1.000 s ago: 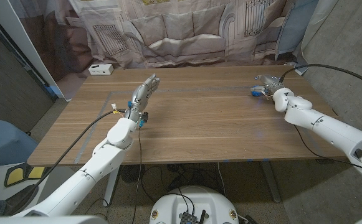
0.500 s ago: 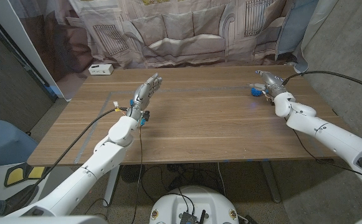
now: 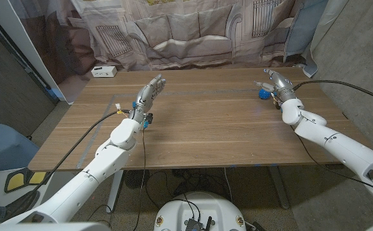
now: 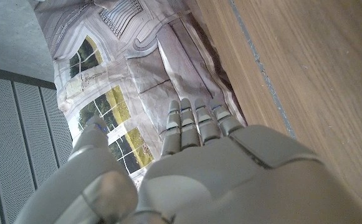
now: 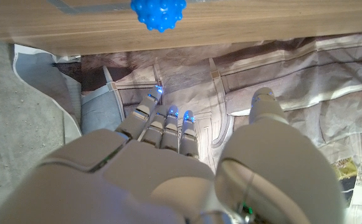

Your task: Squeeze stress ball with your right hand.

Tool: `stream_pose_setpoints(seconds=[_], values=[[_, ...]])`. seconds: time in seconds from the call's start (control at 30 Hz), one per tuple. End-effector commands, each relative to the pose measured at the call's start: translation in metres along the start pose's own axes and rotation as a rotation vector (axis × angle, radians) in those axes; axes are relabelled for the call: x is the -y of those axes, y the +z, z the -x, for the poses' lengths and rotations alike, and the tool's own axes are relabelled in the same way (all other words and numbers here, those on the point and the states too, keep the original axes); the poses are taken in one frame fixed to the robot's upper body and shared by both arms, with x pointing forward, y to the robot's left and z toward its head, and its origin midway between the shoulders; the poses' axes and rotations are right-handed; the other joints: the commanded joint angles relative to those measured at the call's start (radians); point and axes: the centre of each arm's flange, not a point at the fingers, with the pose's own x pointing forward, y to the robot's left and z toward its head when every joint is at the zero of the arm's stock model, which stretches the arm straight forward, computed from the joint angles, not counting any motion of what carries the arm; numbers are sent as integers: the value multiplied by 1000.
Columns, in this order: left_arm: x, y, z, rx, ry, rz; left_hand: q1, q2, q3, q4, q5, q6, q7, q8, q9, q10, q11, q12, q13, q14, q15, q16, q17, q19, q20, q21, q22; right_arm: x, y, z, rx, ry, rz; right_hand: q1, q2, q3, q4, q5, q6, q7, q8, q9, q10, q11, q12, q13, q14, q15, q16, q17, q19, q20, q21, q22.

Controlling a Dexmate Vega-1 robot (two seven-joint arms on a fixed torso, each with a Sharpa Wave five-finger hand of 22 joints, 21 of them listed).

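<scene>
I see the blue stress ball (image 3: 262, 94) near the table's (image 3: 205, 128) far right edge, just beside my right hand (image 3: 278, 85), fingers spread, holding nothing. My left hand (image 3: 149, 95) waits open mid-table.

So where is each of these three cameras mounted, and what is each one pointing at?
Head view: on the robot's head, looking down over the wooden table; both arms show, left hand raised, right hand by the blue ball.
Left wrist view: on the left wrist, looking along the left hand's palm toward the printed curtain past the table edge.
Right wrist view: on the right wrist, looking along the open right hand toward the ball and curtain.
Shared: the head and right wrist views both show the ball on the table.
</scene>
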Motion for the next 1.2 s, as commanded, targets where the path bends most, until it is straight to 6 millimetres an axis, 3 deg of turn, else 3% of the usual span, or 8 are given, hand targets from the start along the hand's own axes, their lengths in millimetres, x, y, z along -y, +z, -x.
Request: stream_pose_setpoints(seconds=[0.03, 0.27, 0.93, 1.2], values=[[-9, 3, 0, 10, 15, -3, 10, 3, 7, 1, -1, 7, -1, 0, 3, 7, 5, -2, 2, 7, -1, -1, 2, 2, -4, -3, 5, 1, 5, 13, 11, -53, -130, -18, -1, -2, 6, 0, 46, 4, 23, 2, 27, 6, 10, 2, 21, 2, 10, 0, 10, 4, 2, 2], [-13, 7, -1, 12, 10, -15, 9, 3, 7, 1, -1, 6, 0, -1, 3, 8, 4, -2, 2, 7, -2, -1, 2, 1, -4, -3, 5, 3, 10, 25, 42, -95, -194, -30, 0, -1, 4, 0, 92, 9, 35, 3, 75, 7, 23, 4, 70, 2, 24, -7, 49, 5, 12, 3], [-19, 15, -23, -30, -23, -74, 8, 1, 6, 2, -1, 3, 1, -3, 3, 4, 6, -4, 2, 3, -1, -3, 2, -2, -4, -4, 5, 5, 19, 53, 82, -85, -581, -49, 0, -6, 9, -2, 89, 13, 28, 2, 72, 13, 17, 4, 69, 11, 20, -8, 58, 9, 10, 3], [-8, 14, -29, -14, -42, -68, 8, 0, 6, 2, -1, 0, 0, -4, 3, 5, 7, -4, 2, 2, 1, -3, 2, -2, -4, -5, 5, 4, 11, 66, 78, -95, -770, -84, -1, -18, 23, -7, 106, 9, 30, 1, 81, 22, 17, 3, 73, 19, 21, -8, 49, 22, 4, 4]])
